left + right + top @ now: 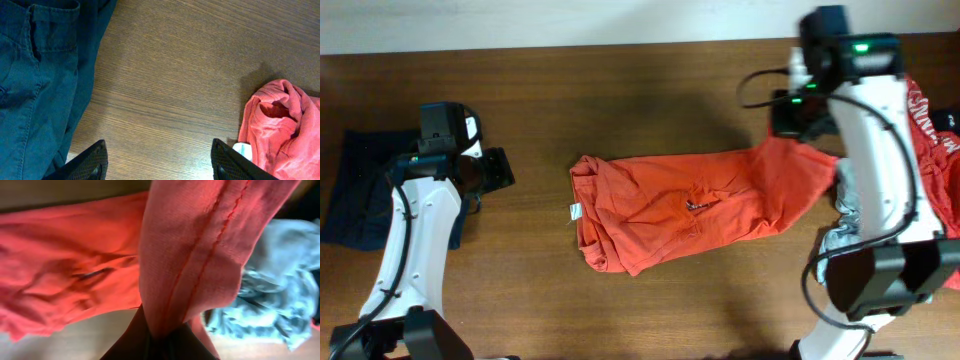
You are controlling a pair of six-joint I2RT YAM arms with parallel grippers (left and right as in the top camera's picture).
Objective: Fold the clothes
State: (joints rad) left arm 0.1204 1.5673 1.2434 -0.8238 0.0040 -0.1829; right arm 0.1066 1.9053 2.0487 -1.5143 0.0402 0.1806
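Sloping up to the right gripper (156,339), the orange-red T-shirt (680,210) is clamped by one edge in its jaws; the left gripper (157,165) is held with jaws apart, just short of the collar end.

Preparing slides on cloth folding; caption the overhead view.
Right claw shut on a raised end of the orange-red T-shirt; left claw open beside a navy garment on the wooden table.

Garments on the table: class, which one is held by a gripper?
The orange-red T-shirt, pinched at one end by the right gripper; the dark navy garment and pale grey garment lie ungripped.
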